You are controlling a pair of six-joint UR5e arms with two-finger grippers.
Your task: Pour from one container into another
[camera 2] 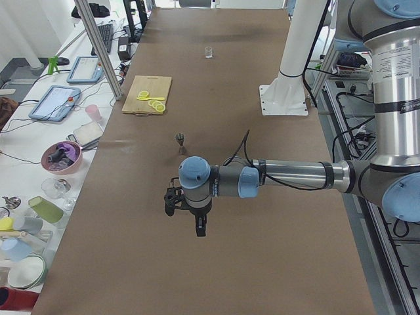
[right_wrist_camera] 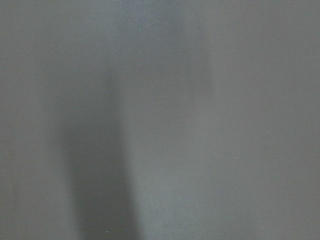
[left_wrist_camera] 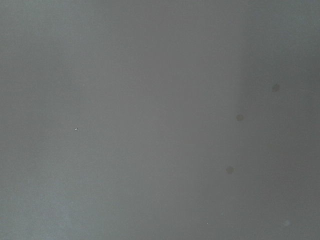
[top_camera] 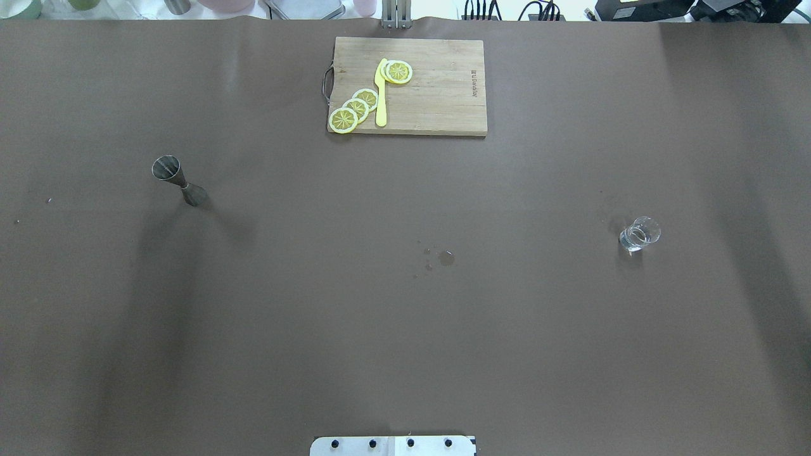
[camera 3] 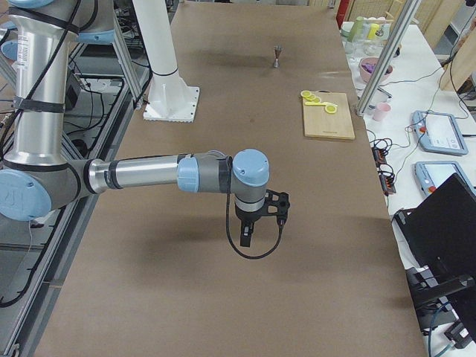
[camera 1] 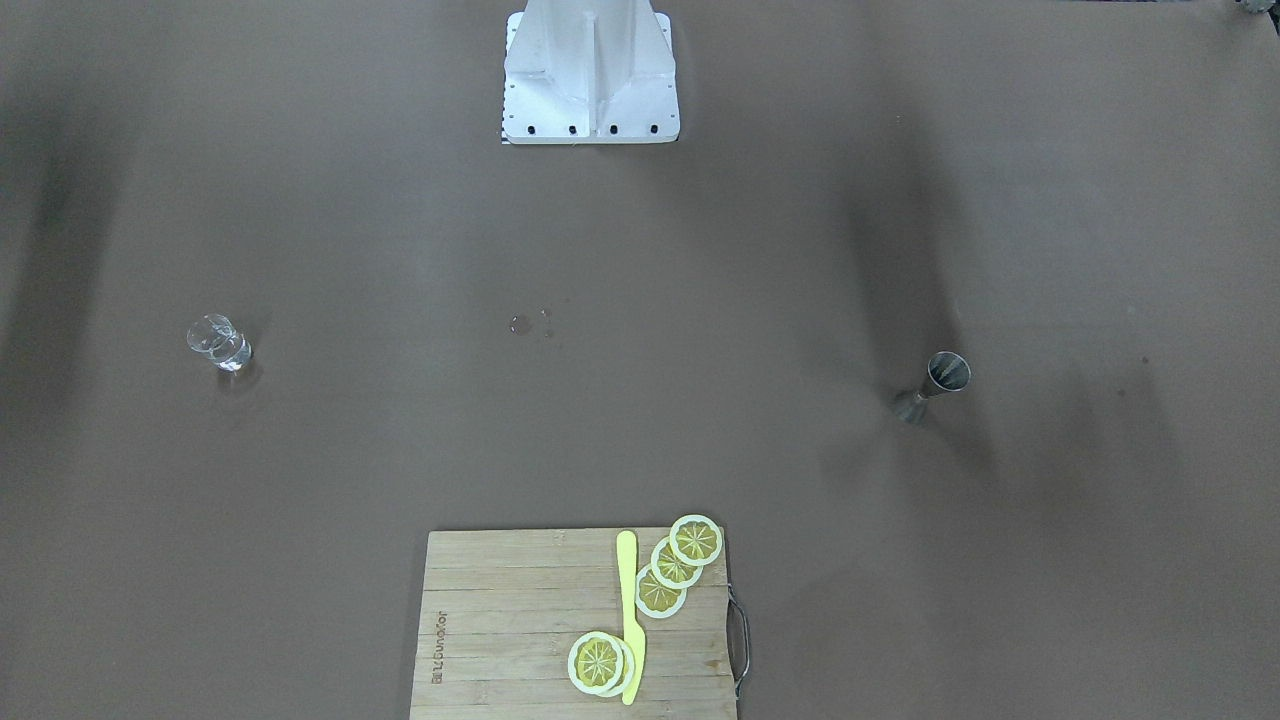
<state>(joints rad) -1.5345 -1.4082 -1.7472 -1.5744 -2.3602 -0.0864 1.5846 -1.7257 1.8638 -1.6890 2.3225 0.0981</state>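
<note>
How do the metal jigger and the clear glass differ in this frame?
The jigger is opaque metal, the glass transparent. The jigger is a pinched double cone; the glass is a short tumbler. The jigger stands on the robot's left side, the glass on its right. Both stand upright, untouched.

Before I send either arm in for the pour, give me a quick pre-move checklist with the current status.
1. Jigger upright, on the robot's left side: ok.
2. Glass upright, on its right side: ok.
3. Liquid level in either container: cannot tell.
4. Table dry between them: not ok, spilled drops at the centre.
5. Left gripper and right gripper open: cannot tell, seen only in side views.
6. Cutting board away from the line between the containers: ok, it sits at the far edge.
</note>
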